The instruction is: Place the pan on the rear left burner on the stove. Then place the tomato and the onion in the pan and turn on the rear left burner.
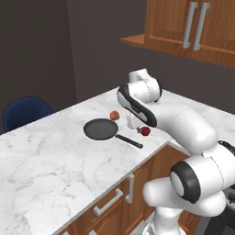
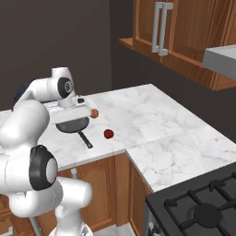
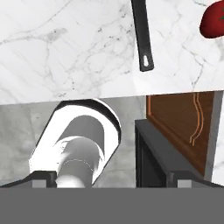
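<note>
The dark grey pan (image 1: 100,129) lies on the white marble counter (image 1: 50,156), its handle (image 3: 143,35) pointing toward the counter's front edge. The orange-brown onion (image 1: 114,115) rests just behind the pan's rim, also seen in the right base view (image 2: 94,113). The dark red tomato (image 1: 145,131) sits to the right of the handle (image 2: 109,133), (image 3: 214,19). My gripper (image 3: 111,177) hangs above the counter's front edge near the handle's end, open and holding nothing. The stove (image 2: 184,203) shows its black grates at the lower right. I cannot tell which burner is the rear left one.
Wooden wall cabinets (image 2: 161,27) hang over the counter's back, with a grey range hood (image 2: 221,55) to their right. A blue chair (image 1: 26,112) stands beyond the counter's far left end. Wooden drawers and doors (image 1: 114,197) run under the counter.
</note>
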